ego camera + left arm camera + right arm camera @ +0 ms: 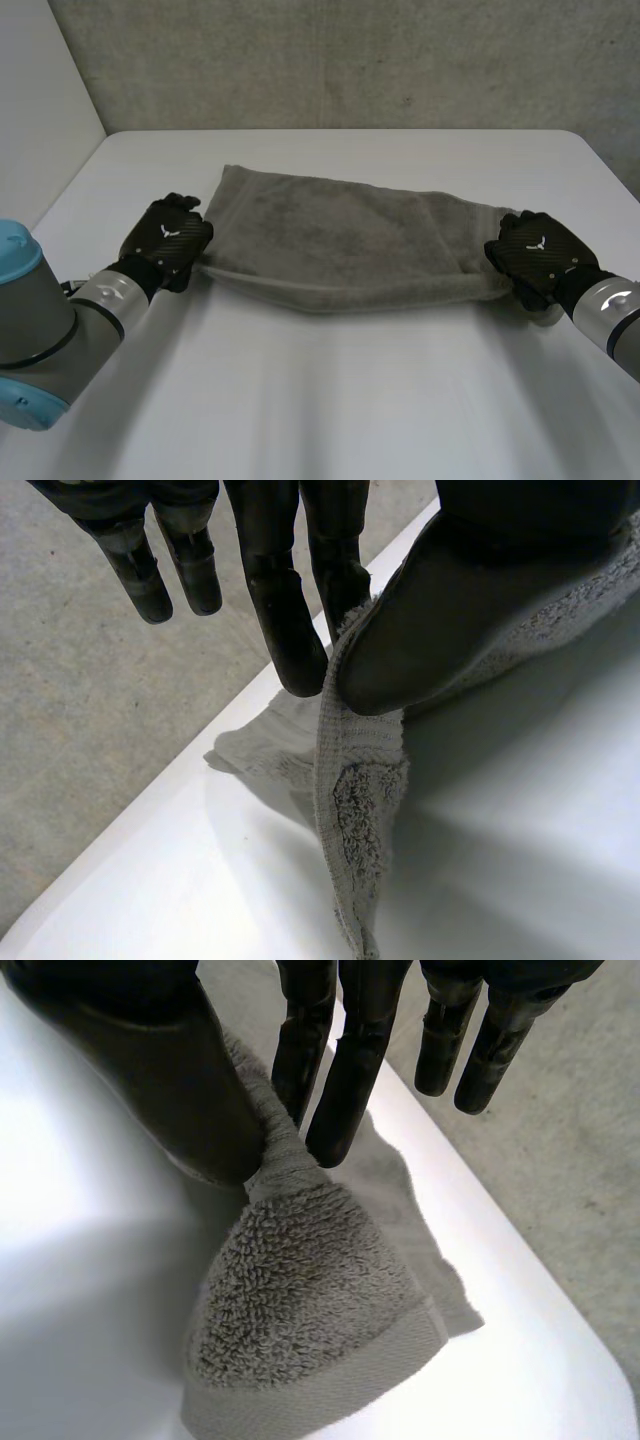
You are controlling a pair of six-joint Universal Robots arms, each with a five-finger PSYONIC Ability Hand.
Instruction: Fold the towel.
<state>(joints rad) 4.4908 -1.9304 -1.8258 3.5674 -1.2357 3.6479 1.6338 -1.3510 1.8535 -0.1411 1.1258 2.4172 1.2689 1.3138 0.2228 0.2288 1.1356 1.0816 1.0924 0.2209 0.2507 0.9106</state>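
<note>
A grey towel lies stretched across the white table, folded over on itself with the fold along its near edge. My left hand pinches the towel's near left corner between thumb and fingers. At the near right corner, my right hand pinches the cloth between thumb and fingers, and the corner hangs below the grip. The near edge sags slightly between the two hands.
A grey concrete wall stands behind the table's far edge. A white panel shows beyond the table's left side and grey concrete beyond its right side. Bare table stretches in front of the towel.
</note>
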